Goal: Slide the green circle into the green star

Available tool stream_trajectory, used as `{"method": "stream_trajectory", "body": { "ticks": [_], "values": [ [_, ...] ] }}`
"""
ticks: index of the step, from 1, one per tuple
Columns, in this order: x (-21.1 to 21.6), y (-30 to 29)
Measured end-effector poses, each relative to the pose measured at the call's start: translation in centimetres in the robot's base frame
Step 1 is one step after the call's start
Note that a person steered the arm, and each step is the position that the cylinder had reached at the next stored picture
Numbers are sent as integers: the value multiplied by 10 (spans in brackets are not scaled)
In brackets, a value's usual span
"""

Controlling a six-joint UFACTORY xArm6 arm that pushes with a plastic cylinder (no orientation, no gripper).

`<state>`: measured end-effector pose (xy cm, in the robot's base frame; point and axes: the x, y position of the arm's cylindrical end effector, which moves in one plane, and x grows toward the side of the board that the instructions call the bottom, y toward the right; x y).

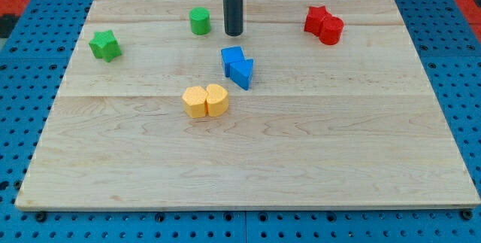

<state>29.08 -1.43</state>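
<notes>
The green circle [199, 21] stands near the board's top, left of centre. The green star [105, 45] lies well to its left, near the board's left edge, slightly lower in the view. My tip [234, 34] is just right of the green circle, a small gap away and not touching it. The rod comes straight down from the view's top.
Two blue blocks [237, 66] sit together just below my tip. Two yellow blocks [205, 101] lie touching, lower and to the left. A red star and a red circle [324, 24] touch at the top right. The wooden board [248, 168] rests on a blue pegboard.
</notes>
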Motion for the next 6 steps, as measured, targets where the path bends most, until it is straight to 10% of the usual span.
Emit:
{"method": "stream_trajectory", "body": {
  "ticks": [3,6],
  "values": [
    [-33,-95],
    [53,-115]
  ]
}}
